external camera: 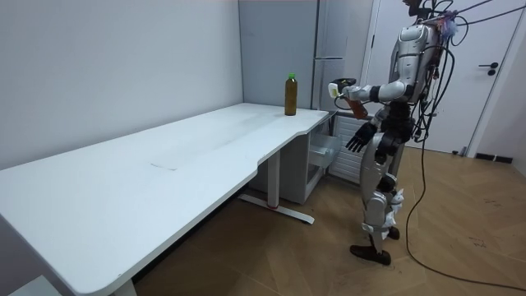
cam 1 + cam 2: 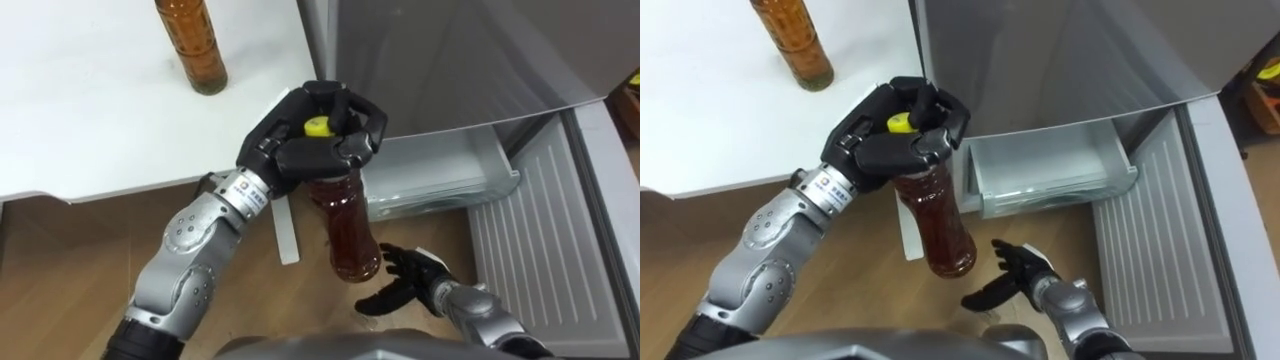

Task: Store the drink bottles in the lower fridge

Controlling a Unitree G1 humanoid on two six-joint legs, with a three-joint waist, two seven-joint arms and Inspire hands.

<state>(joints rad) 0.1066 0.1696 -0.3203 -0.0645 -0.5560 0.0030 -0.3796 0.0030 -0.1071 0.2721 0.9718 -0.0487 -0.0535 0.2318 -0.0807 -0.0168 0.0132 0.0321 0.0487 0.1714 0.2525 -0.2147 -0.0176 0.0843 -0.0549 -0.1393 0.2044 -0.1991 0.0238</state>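
You are standing in front of the tall grey fridge (image 2: 450, 50), which fills the far right of the scene. Its lower door (image 2: 560, 230) is swung open on the right, and the long white table (image 2: 90, 110) runs off to the left. Below the grey front, the pale translucent lower drawer (image 2: 440, 170) is pulled out towards you, so the way in looks ready. Neither drink is stored yet, as far as can be seen. One amber plastic bottle with a green cap (image 2: 192, 45) stands on the far part of the table, well apart from both hands. The other, a reddish-brown plastic bottle with a yellow cap (image 2: 350, 225), hangs upright in the air just left of the drawer. Your left hand (image 2: 315, 135) has its fingers curled over that bottle's cap and neck from above. Your right hand (image 2: 405, 280) is low and near, under the bottle, fingers spread and holding nothing. By my reading, you have this bottle to lower in, then the table one to fetch.
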